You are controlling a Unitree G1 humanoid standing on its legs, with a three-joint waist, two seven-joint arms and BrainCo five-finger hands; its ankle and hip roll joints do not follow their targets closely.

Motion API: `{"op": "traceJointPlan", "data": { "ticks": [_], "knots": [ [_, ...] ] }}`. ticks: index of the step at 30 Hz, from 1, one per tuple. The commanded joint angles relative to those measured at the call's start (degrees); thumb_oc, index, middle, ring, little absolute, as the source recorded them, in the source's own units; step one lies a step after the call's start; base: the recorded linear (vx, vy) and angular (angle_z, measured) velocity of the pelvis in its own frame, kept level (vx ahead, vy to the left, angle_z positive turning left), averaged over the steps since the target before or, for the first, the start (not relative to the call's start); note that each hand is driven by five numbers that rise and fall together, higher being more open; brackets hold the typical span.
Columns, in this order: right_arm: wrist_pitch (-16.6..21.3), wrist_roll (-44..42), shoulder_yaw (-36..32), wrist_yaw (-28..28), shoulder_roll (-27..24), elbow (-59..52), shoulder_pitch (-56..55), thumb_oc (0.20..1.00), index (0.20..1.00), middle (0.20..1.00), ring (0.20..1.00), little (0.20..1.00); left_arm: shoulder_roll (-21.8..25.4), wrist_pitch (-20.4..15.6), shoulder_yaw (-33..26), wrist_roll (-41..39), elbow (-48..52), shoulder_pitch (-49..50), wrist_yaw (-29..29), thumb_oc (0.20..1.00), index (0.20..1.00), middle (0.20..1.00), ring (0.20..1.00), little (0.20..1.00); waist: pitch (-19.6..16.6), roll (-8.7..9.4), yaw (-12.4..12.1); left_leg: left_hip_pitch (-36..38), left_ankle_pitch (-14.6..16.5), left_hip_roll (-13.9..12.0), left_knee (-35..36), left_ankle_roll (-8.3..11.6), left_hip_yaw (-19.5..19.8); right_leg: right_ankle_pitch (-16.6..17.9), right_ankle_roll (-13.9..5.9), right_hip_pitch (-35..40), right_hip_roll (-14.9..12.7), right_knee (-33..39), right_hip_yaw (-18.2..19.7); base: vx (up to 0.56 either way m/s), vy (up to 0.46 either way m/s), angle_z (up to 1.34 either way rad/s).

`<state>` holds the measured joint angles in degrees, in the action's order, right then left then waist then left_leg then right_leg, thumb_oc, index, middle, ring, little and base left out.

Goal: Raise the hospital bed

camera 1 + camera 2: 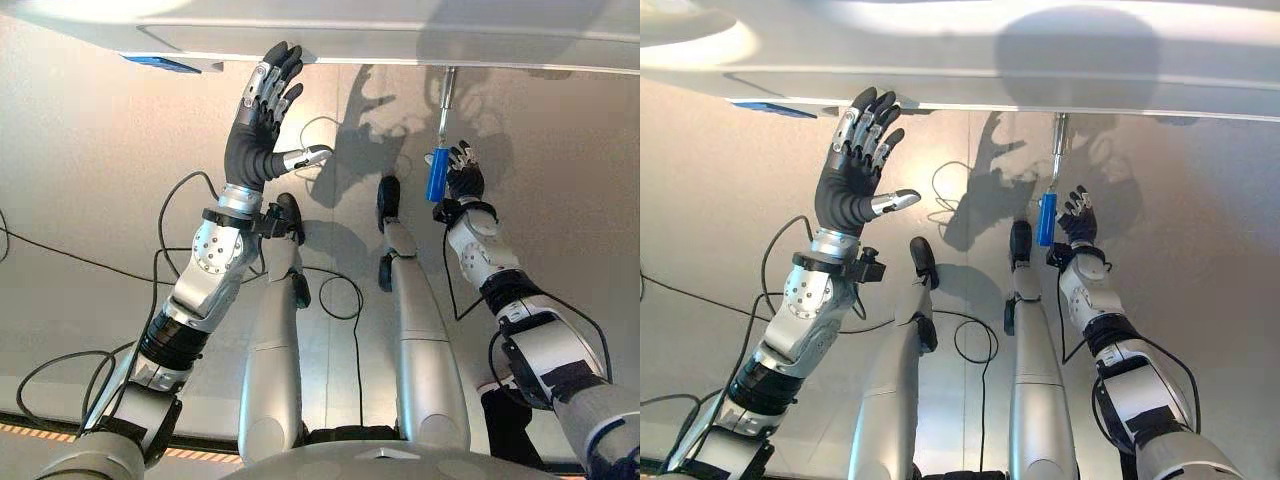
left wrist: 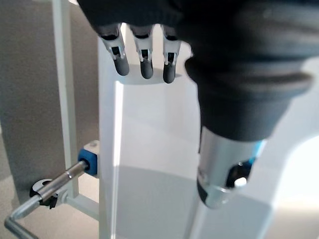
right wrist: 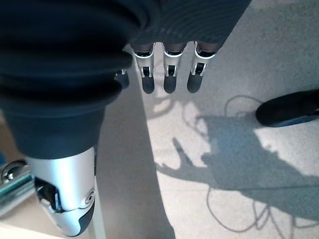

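Note:
The white hospital bed's end [image 1: 400, 40] runs across the far side. From its underside hangs a metal crank rod [image 1: 446, 100] ending in a blue handle [image 1: 436, 173]. My right hand [image 1: 465, 180] is right beside that handle, on its right, fingers [image 3: 169, 74] straight and open; I cannot tell whether it touches. My left hand [image 1: 255, 125] is raised and spread open, its fingertips close to the bed's edge. The left wrist view looks past its straight fingers [image 2: 144, 59] at the white frame [image 2: 149, 149] and a crank rod [image 2: 65, 177].
A blue label [image 1: 160, 63] sits under the bed's edge to the left of my left hand. Pale floor [image 1: 90, 170] lies below the bed on both sides. An orange stripe [image 1: 40, 430] marks the floor at the near left.

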<state>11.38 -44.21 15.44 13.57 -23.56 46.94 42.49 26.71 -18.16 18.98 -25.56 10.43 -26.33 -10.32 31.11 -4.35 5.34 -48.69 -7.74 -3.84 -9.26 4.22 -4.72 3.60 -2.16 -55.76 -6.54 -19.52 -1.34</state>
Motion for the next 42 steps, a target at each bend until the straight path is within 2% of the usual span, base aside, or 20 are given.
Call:
{"op": "traceJointPlan", "data": {
  "ticks": [1, 5, 9, 11, 15, 16, 22, 27, 29, 30, 32, 35, 42],
  "knots": [
    [0.2, -2.3, 1.6, -0.7, -0.5, 0.0, 1.2, 1.000, 1.000, 1.000, 1.000, 1.000, 1.9, -1.8, -0.8, 1.0, 7.7, 0.4, -0.8, 1.000, 1.000, 1.000, 1.000, 1.000, -1.3, 3.29, -1.4, -3.3, 4.9, 1.1, -6.5, 0.84, 3.2, 2.0, -6.49, 2.3, -1.2, 6.3, -0.4, 0.03, -0.007, 0.01],
    [-0.1, -2.4, 2.6, -0.9, -1.5, -2.2, 1.4, 1.000, 1.000, 1.000, 1.000, 1.000, 2.2, -1.3, -1.2, 1.8, 7.4, 0.3, -1.4, 1.000, 1.000, 1.000, 1.000, 1.000, -1.3, 3.76, -1.2, -3.4, 4.8, 1.1, -6.0, 0.84, 3.4, 1.9, -6.45, 2.3, -1.1, 6.6, -0.7, 0.04, 0.002, 0.01],
    [-0.1, 0.0, 2.8, -0.9, -2.2, -9.7, -2.9, 1.000, 1.000, 1.000, 1.000, 1.000, 2.7, -0.9, -2.1, 3.1, 8.0, 1.8, -1.7, 1.000, 1.000, 1.000, 1.000, 1.000, -1.3, 4.51, -0.7, -3.2, 4.7, 1.1, -5.8, 0.85, 3.4, 1.8, -6.52, 2.8, -1.1, 7.1, -1.1, 0.02, -0.007, 0.01],
    [0.8, 1.6, 1.9, -0.5, -1.7, -16.4, -9.1, 1.000, 1.000, 1.000, 1.000, 1.000, 3.7, -0.7, -2.9, 3.9, 8.3, 2.5, -2.2, 1.000, 1.000, 1.000, 1.000, 1.000, -1.3, 5.41, -0.1, -2.7, 4.8, 0.9, -5.2, 0.80, 3.5, 1.7, -6.57, 2.9, -1.1, 7.2, -1.1, 0.04, -0.052, 0.00],
    [1.3, 3.0, 1.0, -2.0, -0.9, -22.1, -16.0, 1.000, 1.000, 1.000, 1.000, 1.000, 4.8, -1.1, -3.8, 3.8, 8.3, 2.4, -2.2, 1.000, 1.000, 1.000, 1.000, 1.000, -1.3, 6.38, 0.4, -2.6, 4.8, 1.0, -5.3, 0.81, 3.6, 1.8, -6.59, 3.1, -1.2, 7.5, -0.9, 0.01, -0.024, 0.00],
    [1.3, 4.0, -0.4, -3.2, -1.8, -24.7, -20.4, 1.000, 1.000, 1.000, 1.000, 1.000, 5.0, -1.5, -4.1, 3.6, 8.5, 2.2, -1.9, 1.000, 1.000, 1.000, 1.000, 1.000, -1.3, 6.80, 0.6, -2.8, 4.8, 1.1, -5.5, 0.82, 3.7, 1.7, -6.51, 3.2, -1.3, 7.5, -1.0, 0.02, -0.006, 0.04],
    [1.3, 2.8, -3.9, -7.1, -7.3, -31.7, -30.3, 1.000, 1.000, 1.000, 1.000, 1.000, 6.0, -1.6, -3.9, 4.7, 9.3, 2.9, -1.2, 1.000, 1.000, 1.000, 1.000, 1.000, -1.3, 7.36, 1.0, -3.5, 4.8, 1.3, -5.8, 0.77, 3.9, 1.7, -6.52, 2.8, -1.4, 7.3, -1.5, 0.01, 0.000, 0.01],
    [1.4, 0.6, -5.2, -10.1, -10.7, -38.9, -35.9, 1.000, 1.000, 1.000, 1.000, 1.000, 7.9, -1.6, -5.0, 5.7, 10.8, 3.6, -1.4, 1.000, 1.000, 1.000, 1.000, 1.000, -1.3, 7.50, 1.5, -3.5, 4.9, 1.3, -5.8, 0.89, 3.9, 1.7, -6.60, 2.7, -1.3, 7.3, -1.4, 0.00, 0.000, 0.00],
    [1.2, -0.9, -5.8, -12.5, -13.8, -43.3, -39.2, 1.000, 1.000, 1.000, 1.000, 1.000, 9.5, -1.9, -5.3, 6.0, 11.4, 4.0, -1.3, 1.000, 1.000, 1.000, 1.000, 1.000, -1.3, 7.65, 1.8, -3.5, 4.9, 1.3, -6.0, 0.97, 4.0, 1.6, -6.62, 2.7, -1.3, 7.2, -1.5, 0.00, 0.000, 0.00],
    [1.2, -0.9, -5.8, -12.5, -13.8, -43.3, -39.2, 1.000, 1.000, 1.000, 1.000, 1.000, 9.4, -1.9, -5.2, 6.0, 11.4, 4.0, -1.3, 1.000, 1.000, 1.000, 1.000, 1.000, -1.3, 7.63, 1.7, -3.5, 4.9, 1.3, -6.0, 0.97, 4.0, 1.6, -6.62, 2.7, -1.3, 7.2, -1.5, 0.00, 0.000, 0.00],
    [0.3, -3.1, -5.7, -15.2, -17.6, -47.3, -42.6, 1.000, 1.000, 1.000, 1.000, 1.000, 10.9, -2.0, -5.1, 5.9, 12.3, 4.6, -0.9, 1.000, 1.000, 1.000, 1.000, 1.000, -1.3, 7.78, 1.9, -3.6, 4.9, 1.4, -5.9, 1.08, 4.1, 1.6, -6.68, 2.7, -1.3, 7.2, -1.5, 0.00, 0.000, 0.00],
    [-0.1, -4.0, -5.5, -16.7, -20.0, -49.6, -43.9, 1.000, 1.000, 1.000, 1.000, 1.000, 11.8, -2.1, -5.5, 6.1, 12.7, 5.3, -0.9, 1.000, 1.000, 1.000, 1.000, 1.000, -1.3, 7.77, 2.0, -3.5, 4.7, 1.4, -5.7, 1.21, 4.2, 1.6, -6.77, 2.7, -1.3, 7.3, -1.5, 0.00, 0.000, 0.00],
    [-0.7, -15.5, -4.7, -22.4, -28.3, -60.9, -46.8, 1.000, 1.000, 1.000, 1.000, 1.000, 14.7, -2.6, -5.9, 6.6, 15.3, 6.5, -1.5, 1.000, 1.000, 1.000, 1.000, 1.000, -1.3, 8.12, 1.8, -3.7, 4.5, 1.5, -5.4, 1.43, 4.3, 1.9, -6.96, 2.7, -1.4, 7.4, -1.8, 0.00, 0.000, 0.00]
  ]
}}
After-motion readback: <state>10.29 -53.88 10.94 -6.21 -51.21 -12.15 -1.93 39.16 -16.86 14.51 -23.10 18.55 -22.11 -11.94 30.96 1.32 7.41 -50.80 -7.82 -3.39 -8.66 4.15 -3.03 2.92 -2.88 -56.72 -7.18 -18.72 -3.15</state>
